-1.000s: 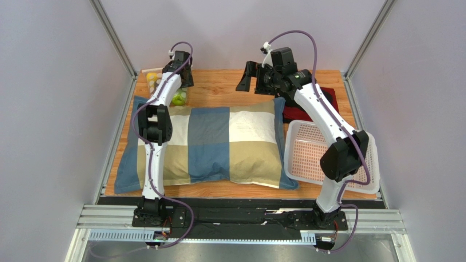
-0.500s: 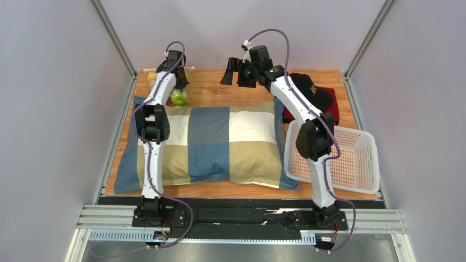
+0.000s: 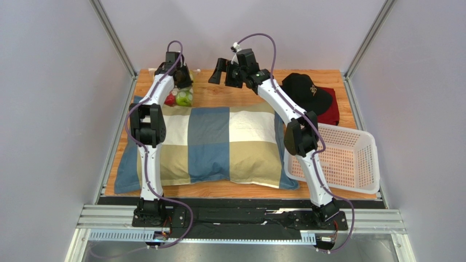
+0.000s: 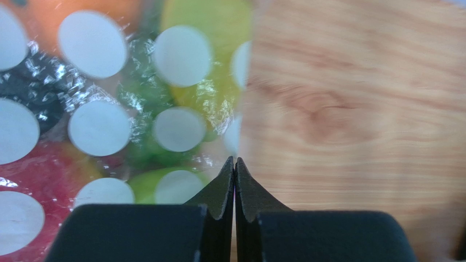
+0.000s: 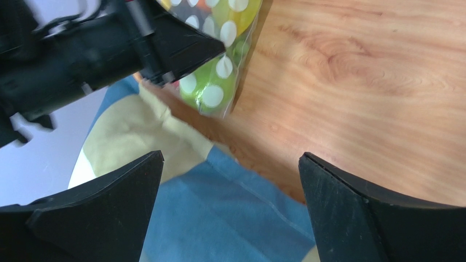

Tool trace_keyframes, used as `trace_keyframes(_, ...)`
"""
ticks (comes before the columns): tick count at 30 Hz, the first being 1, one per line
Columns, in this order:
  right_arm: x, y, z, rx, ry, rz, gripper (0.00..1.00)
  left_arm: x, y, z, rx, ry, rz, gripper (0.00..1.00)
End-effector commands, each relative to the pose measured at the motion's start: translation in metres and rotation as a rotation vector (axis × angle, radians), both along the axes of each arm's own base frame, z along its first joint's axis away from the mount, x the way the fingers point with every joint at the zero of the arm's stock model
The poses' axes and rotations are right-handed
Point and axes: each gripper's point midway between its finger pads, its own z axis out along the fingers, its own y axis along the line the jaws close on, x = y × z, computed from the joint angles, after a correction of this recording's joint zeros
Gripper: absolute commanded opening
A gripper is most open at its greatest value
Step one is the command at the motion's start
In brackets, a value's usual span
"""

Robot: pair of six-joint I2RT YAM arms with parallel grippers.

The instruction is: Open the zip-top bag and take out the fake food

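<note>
The zip-top bag [image 3: 180,98] is clear with white oval dots and lies on the wooden table at the back left, against the pillow's far edge. The fake food shows through it: a green piece [image 5: 210,87], a yellow one [image 5: 240,13], a red one [image 4: 33,180] and a dark one [image 4: 27,93]. My left gripper [image 4: 235,159] is shut, its tips meeting right on the bag's [image 4: 137,109] right edge. My right gripper [image 3: 217,73] hangs open just right of the bag [image 5: 216,82], over the bare wood behind the pillow, with nothing between its fingers.
A large checked pillow [image 3: 219,144] covers most of the table. A white perforated basket [image 3: 350,158] sits at the right. A black cap [image 3: 306,90] rests on a red cloth [image 3: 331,114] at the back right. Bare wood [image 3: 240,93] lies behind the pillow.
The left gripper has closed at the bag's edge, and the bag has shifted so a red fruit now shows. The right arm has swung left toward the bag, uncovering the cap.
</note>
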Motion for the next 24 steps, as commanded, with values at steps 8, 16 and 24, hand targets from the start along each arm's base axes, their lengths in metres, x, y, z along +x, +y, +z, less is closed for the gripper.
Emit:
trace_keyframes(8,0.044,-0.002,0.002,0.117,-0.015,-0.12,1.0,-0.003,-0.071,0.12,-0.276,-0.22,-0.166,0.0)
trace_keyframes(16,0.037,-0.015,0.023,0.111,-0.034,-0.115,1.0,-0.012,0.013,0.121,0.074,-0.133,0.131,0.43)
trace_keyframes(24,0.022,-0.015,0.027,0.121,-0.002,-0.072,1.0,-0.047,0.12,0.115,-0.113,-0.07,0.392,0.32)
